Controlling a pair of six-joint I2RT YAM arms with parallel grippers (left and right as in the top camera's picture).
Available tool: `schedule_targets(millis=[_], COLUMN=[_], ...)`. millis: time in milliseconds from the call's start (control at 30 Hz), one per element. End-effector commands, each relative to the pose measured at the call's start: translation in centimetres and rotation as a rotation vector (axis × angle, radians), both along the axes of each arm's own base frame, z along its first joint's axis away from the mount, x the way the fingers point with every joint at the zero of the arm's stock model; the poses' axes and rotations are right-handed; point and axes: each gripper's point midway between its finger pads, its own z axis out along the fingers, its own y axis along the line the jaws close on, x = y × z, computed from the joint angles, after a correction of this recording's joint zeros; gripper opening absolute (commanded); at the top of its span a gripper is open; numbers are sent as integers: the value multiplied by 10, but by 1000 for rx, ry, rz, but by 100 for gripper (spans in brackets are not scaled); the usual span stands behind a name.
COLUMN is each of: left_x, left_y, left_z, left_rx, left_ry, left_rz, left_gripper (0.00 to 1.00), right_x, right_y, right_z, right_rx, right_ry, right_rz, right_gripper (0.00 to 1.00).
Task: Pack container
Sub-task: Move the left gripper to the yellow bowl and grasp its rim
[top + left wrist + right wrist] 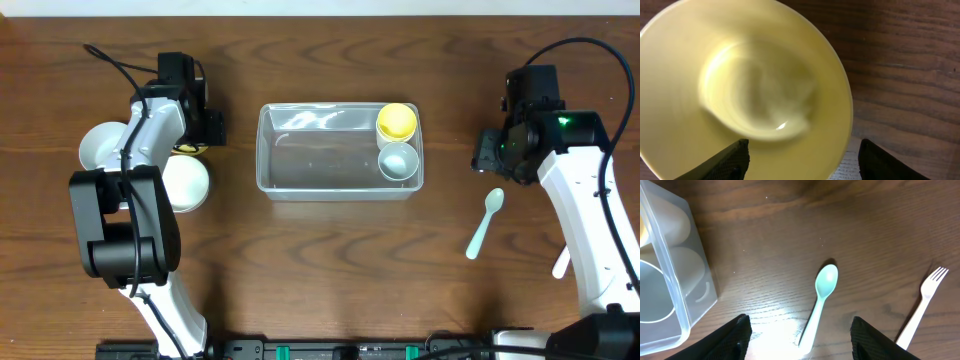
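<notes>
The clear rectangular container [300, 155] sits at the table's middle. A yellow cup [397, 121] and a pale cup [398, 161] stand in its right end. My left gripper [197, 135] hangs just left of the container, over a yellow bowl [186, 149] that it mostly hides. In the left wrist view the yellow bowl [740, 85] fills the left two thirds of the frame, and the open fingers [802, 162] straddle its right rim. My right gripper [492, 152] is open and empty, right of the container. A mint spoon [820, 300] lies between its fingers [800, 340] in the right wrist view, below them.
Two white bowls [103, 147] [185, 185] sit at the left beside the yellow bowl. The mint spoon [485, 222] and a white fork [560, 265] lie at the right front. The fork [920, 307] and the container's corner [670, 280] also show in the right wrist view.
</notes>
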Motion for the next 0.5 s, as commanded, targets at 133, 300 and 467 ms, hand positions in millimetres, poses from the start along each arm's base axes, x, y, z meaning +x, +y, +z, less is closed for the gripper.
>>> schedule_targets(millis=[133, 300, 467], left_x=[-3, -4, -7], left_y=[3, 3, 3], left_z=[-7, -8, -11], left_rx=[13, 13, 12], left_ry=[20, 22, 33], left_rz=[-4, -4, -4], left_gripper=[49, 47, 46], right_x=[0, 0, 0], right_y=[-2, -2, -2], right_z=[1, 1, 1], right_rx=[-17, -17, -17], right_ry=[2, 3, 3], right_rz=[9, 9, 9], right_gripper=[66, 66, 66])
